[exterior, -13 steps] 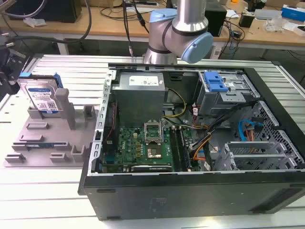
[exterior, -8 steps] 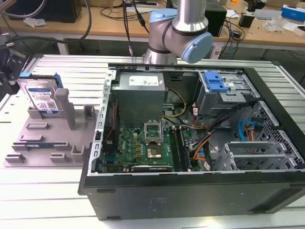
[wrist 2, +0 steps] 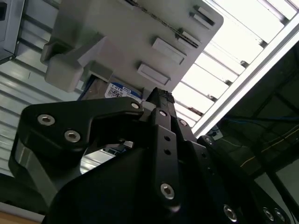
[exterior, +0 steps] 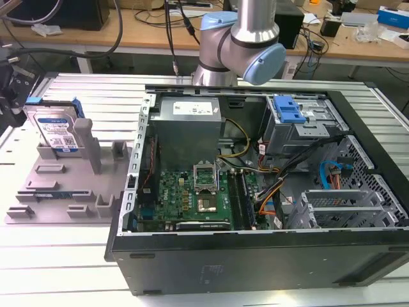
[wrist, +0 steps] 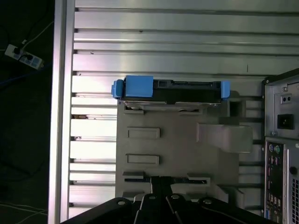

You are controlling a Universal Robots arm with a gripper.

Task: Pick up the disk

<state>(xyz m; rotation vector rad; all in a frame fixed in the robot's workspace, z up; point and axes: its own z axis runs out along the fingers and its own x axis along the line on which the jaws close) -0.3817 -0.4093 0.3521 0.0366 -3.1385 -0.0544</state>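
The disk [exterior: 56, 133] stands on edge in a slot at the far end of a grey holder plate [exterior: 64, 192], at the exterior view's left; its white and blue label faces the camera. In the first wrist view the disk [wrist: 170, 91] shows edge-on, with blue rails at both ends. My gripper [exterior: 9, 102] hangs at the exterior view's left edge, just left of the disk. In the first wrist view my gripper [wrist: 161, 179] is shut and empty, over the holder plate [wrist: 163, 149] and apart from the disk. Behind my gripper [wrist 2: 161, 95] in the second wrist view peeks the disk's label [wrist 2: 117, 90].
An open black computer case [exterior: 255, 262] fills the exterior view's middle and right, with a grey power supply [exterior: 188, 118], a motherboard [exterior: 192, 198] and a blue latch [exterior: 287, 112] inside. Its rear panel [wrist: 282, 140] borders the holder. The slatted table's edge [wrist: 63, 116] runs nearby.
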